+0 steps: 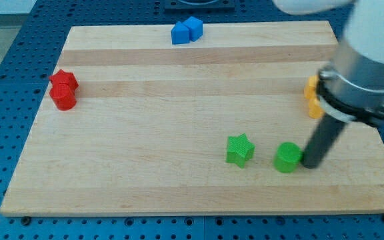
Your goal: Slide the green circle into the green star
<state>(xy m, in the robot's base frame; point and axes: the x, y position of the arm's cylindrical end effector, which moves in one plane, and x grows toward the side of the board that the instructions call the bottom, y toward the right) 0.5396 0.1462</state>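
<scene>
2 green blocks matter here: the green circle (287, 157) and the green star (240, 149), both low on the bench (179, 113), right of centre. They sit near each other with a clear strip of wood between them, not touching, so we judge the task as underway but not done. The approach looks finished; the push across the gap is what is left.

Our tip (308, 165) is down at the circle's right side, the view's right, just beside it and apparently touching or almost so; we cannot tell for sure whether contact is made. That places the circle between our tip and the star, roughly in 1 line, which looks right for a push toward the view's left. The star sits slightly higher in the view than the circle, so we judge the push may need a slight upward slant, or the circle could slip past under the star.

No fingers on this rig, only the rod, so nothing to be wide, narrow or holding.

Other stuff, quick: 2 red blocks (63, 89) at the view's left edge, 2 blue blocks (187, 31) at the top, orange blocks (312, 97) at the right, partly hidden behind the arm. All well apart from the green pair.
</scene>
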